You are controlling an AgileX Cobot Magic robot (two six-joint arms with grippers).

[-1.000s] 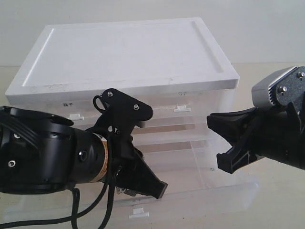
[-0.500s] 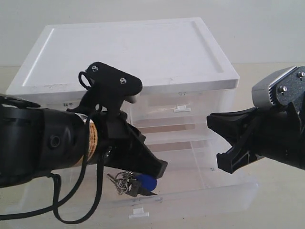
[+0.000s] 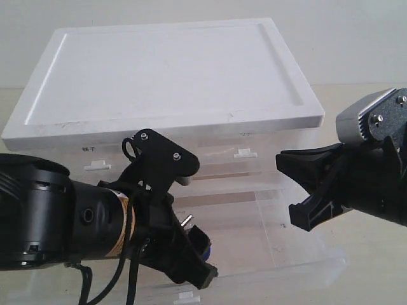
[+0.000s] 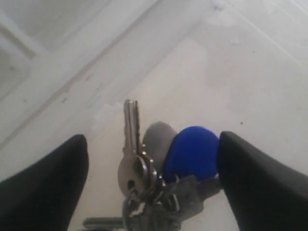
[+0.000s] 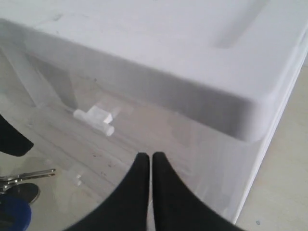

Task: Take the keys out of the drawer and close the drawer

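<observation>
Lying inside the pulled-out clear plastic drawer (image 3: 305, 253), the bunch of silvery-grey metal keys (image 4: 154, 185) hangs together on a ring with a round, glossy blue plastic fob (image 4: 191, 154). One long, flat key juts away from the cluster. The matte black left gripper (image 4: 151, 144) has its jaws spread wide, with the bunch between them and the fob just beside one finger. The right gripper (image 5: 149, 160) hovers near the cabinet's corner, its tapered black jaws pressed together on nothing. The smooth white rimmed lid (image 3: 165, 70) tops the translucent cabinet, which has small white tab handles (image 3: 243, 153) and stands on a pale beige table (image 3: 362, 101).
</observation>
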